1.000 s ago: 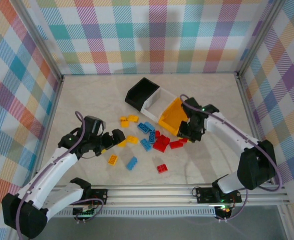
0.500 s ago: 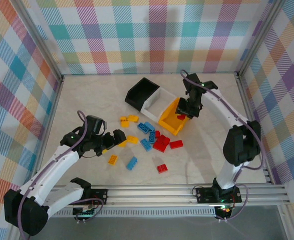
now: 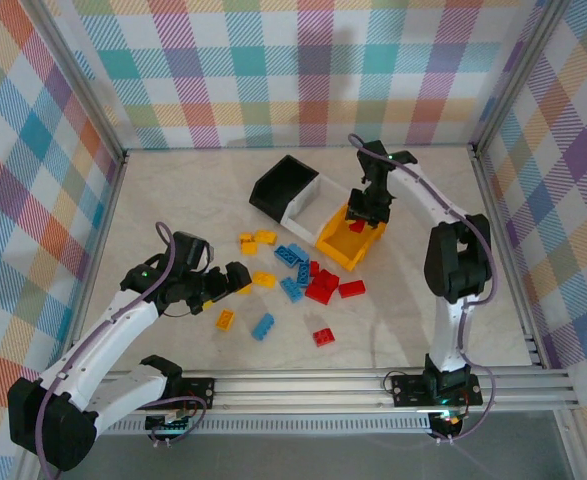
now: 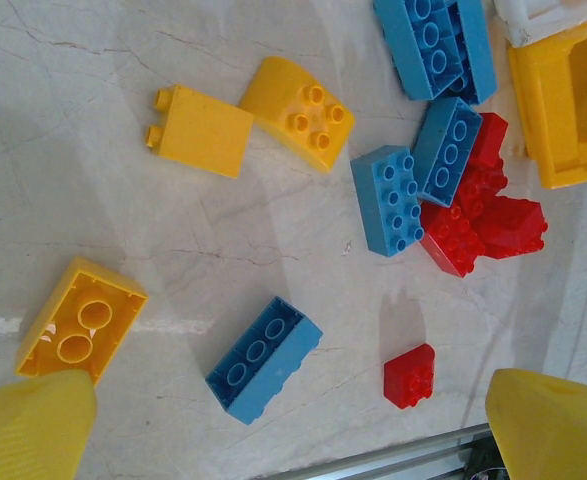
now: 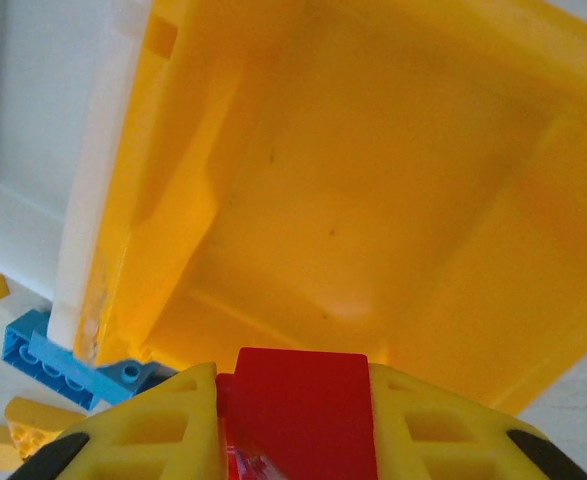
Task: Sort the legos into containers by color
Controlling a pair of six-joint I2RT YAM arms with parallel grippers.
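Note:
My right gripper hangs over the yellow-orange bin, shut on a red brick. That brick sits between the yellow fingers, just above the bin's bare inside. The white bin and black bin join the row to its left. Loose legos lie in front of the bins: red ones, light blue ones and yellow ones. My left gripper hovers open above a blue brick, a small red brick and a yellow brick.
The metal rail runs along the near edge of the table. Checkered walls with metal posts close in the left, back and right sides. Bare tabletop lies left of the bins.
My right gripper lifted the red brick from the pile near the bin's front corner and carried it back over the yellow-orange bin. The left arm barely moved.

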